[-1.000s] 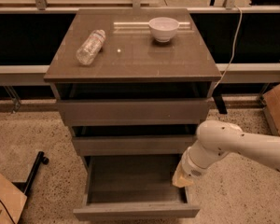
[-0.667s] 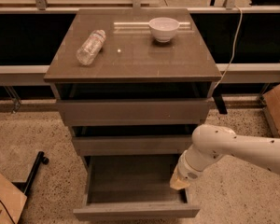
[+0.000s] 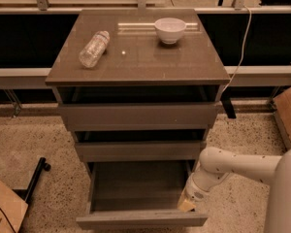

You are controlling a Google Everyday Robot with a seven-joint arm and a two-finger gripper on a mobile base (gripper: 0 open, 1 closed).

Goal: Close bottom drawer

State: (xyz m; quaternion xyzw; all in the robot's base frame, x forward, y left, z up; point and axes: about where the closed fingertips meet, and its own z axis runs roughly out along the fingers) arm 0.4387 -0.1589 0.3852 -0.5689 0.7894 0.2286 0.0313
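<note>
Grey-brown and handleless, the bottom drawer (image 3: 140, 220) stands pulled well out toward the near side, lowest in the cabinet (image 3: 63, 76), below the slightly open middle drawer (image 3: 138, 151). The gripper (image 3: 186, 204) hangs at the bottom drawer's right near corner, just behind the front panel; whether it is clenched or released cannot be told. With no handle, that corner likely offers an edge to bear on, though pushing the drawer shut would call for contact on the panel's near face. A bottle (image 3: 93, 49) and a bowl (image 3: 169, 29) rest on top, well apart from the arm.
</note>
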